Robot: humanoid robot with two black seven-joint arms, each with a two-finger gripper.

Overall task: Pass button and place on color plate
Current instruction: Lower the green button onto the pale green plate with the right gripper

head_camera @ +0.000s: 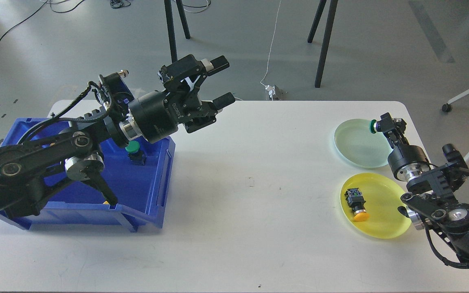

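Note:
My right gripper (381,125) is shut on a green-capped button (371,126) and holds it over the right rim of the pale green plate (352,147). A yellow plate (385,221) in front of it holds an orange-capped button (356,203). My left gripper (220,81) is open and empty, raised above the table's left-centre, right of the blue bin (153,191). Another green-capped button (133,151) stands in the bin, partly behind my left arm.
The white table (242,211) carries the bin at the left and both plates at the right. Tripod legs (324,40) and a cable lie on the floor behind. A chair base (460,167) stands off the right edge.

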